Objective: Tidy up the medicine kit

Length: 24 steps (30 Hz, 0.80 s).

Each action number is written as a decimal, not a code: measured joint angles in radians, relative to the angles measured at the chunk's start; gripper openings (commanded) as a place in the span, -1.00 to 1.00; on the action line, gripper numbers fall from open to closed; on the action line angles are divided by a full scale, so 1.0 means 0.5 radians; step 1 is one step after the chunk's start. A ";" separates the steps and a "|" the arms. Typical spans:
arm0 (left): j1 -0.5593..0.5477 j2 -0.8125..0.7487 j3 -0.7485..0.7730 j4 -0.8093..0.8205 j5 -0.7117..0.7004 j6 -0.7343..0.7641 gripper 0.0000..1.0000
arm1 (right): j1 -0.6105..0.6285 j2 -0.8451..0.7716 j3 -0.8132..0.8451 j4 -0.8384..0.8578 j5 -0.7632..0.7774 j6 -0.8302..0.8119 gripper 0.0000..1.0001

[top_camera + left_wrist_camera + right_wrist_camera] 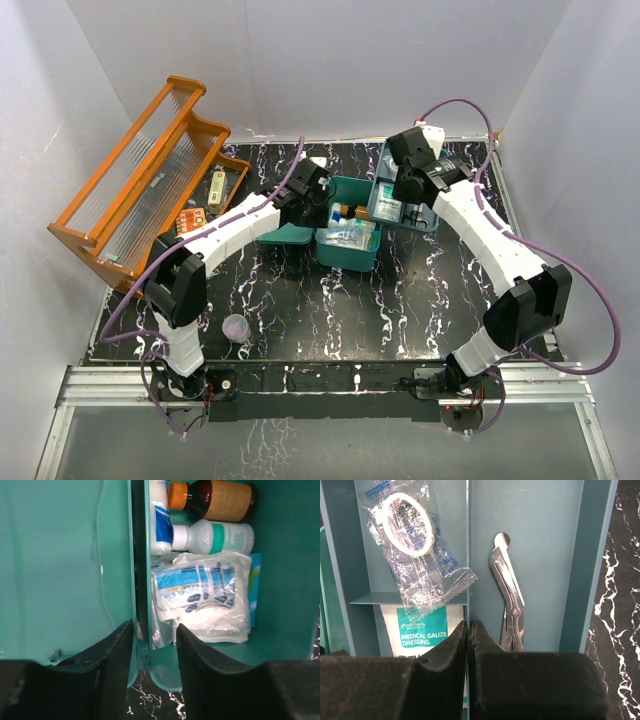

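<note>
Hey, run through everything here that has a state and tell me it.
Medicine kit: lid open.
Insert tray: out of the kit, beside it.
Brown bottle: capped, lying down.
White bottle: capped, lying down.
Scissors: closed, in tray.
Left gripper: fingers apart.
Right gripper: fingers shut on the insert tray's long divider, holding the tray up.

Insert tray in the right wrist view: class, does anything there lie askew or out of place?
Yes. In the insert tray, the clear packet with a white ring lies tilted, crossing the cross divider and overlapping the medical gauze dressing pack; one corner pokes over the long divider toward the shears.
</note>
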 measured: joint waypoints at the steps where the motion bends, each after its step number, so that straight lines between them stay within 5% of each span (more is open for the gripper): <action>1: 0.001 -0.018 0.001 -0.003 0.008 -0.007 -0.11 | 0.028 0.014 0.007 0.002 0.010 0.014 -1.00; 24: 0.182 -1.012 -0.247 0.204 -0.646 0.111 0.09 | 0.571 0.542 0.445 -0.054 0.195 0.484 -1.00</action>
